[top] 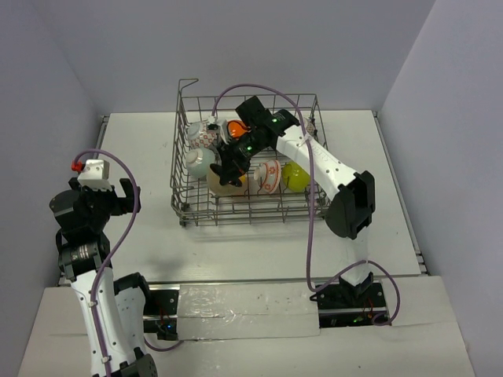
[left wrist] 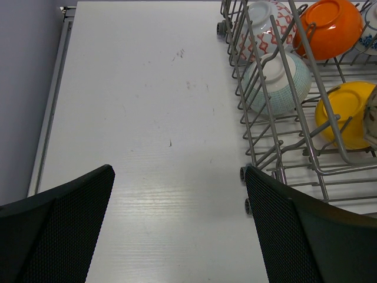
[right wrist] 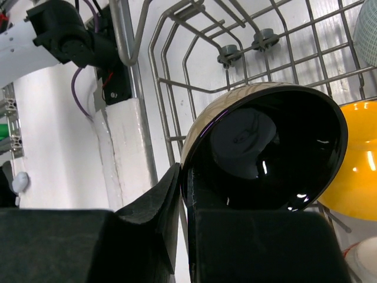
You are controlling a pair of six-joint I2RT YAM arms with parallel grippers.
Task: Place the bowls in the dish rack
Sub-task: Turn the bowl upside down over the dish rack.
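- Pinching the rim, our right gripper [right wrist: 185, 191] has its fingers closed on the glossy black bowl [right wrist: 265, 147], one finger outside the tan wall and one inside. We judge this edge grip lets the bowl go down on its side.
- We hold that bowl tilted, mouth toward the wrist camera, low inside the dish rack [top: 251, 214] on its left side, just beside the yellow bowl [right wrist: 356, 171].
- Our left gripper [left wrist: 177, 174] hangs over the bare table [left wrist: 147, 88] just beside the rack's left wall, jaws wide apart and holding nothing. We think this keeps it out of the right arm's way.
- Nearby, the orange bowl [left wrist: 330, 23], the red-and-white bowl [left wrist: 265, 26] and the pale teal bowl [left wrist: 283, 76] already lean among the rack's wires, and a lime green bowl [top: 295, 177] sits further right.
- Upright wires and neighbouring bowls crowd the slot, so a release could knock the yellow one.
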